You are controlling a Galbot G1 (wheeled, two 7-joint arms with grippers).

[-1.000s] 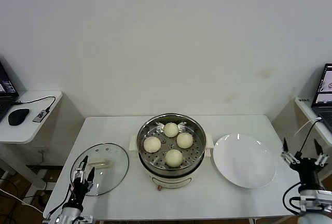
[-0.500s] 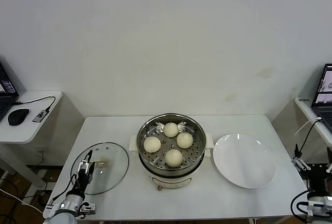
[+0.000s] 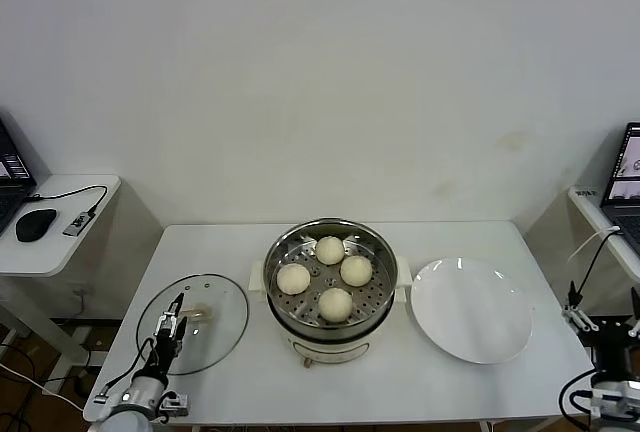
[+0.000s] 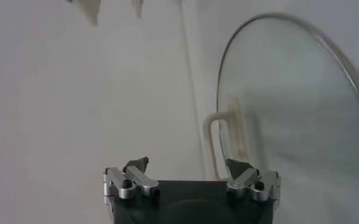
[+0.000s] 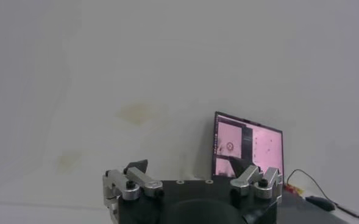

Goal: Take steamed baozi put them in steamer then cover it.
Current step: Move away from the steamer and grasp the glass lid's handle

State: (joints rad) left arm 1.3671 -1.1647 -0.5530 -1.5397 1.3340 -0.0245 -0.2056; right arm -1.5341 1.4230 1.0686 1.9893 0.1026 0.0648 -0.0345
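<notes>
From the head camera I see the steamer point(image 3: 331, 287) in the middle of the white table point(image 3: 250, 384), and I use it as my landmark. All four steamed baozi point(image 3: 336, 303) lie inside its perforated steel basket, spread apart, one toward the wall, one toward me and two between. The steamer is uncovered. The cover point(image 3: 193, 323) lies flat on the table just to the steamer's left, its rim close to the pot's side handle. A white plate point(image 3: 471, 309) lies just to the steamer's right, with nothing on it.

My left gripper point(image 3: 167, 330) is over the near part of the cover, left of the steamer and nearer to me, fingers pointing toward the wall. The head view is too small there for me to judge the jaws. The left wrist view settles it: the left gripper point(image 4: 187, 165) has its two fingers spread wide with nothing between them, and the cover's cream bar handle point(image 4: 225, 143) stands just ahead of the finger on the steamer's side, not gripped. That view also shows the glass dome and its metal rim up close, but not the steamer.

My right gripper point(image 3: 604, 319) hangs off the table's edge, well to the right of the steamer, beyond the plate. Its wrist view shows the fingers point(image 5: 136, 168) spread wide and holding nothing, aimed at the bare wall and a laptop point(image 5: 247, 152) with a pink screen, which the head view catches only at its right edge.
</notes>
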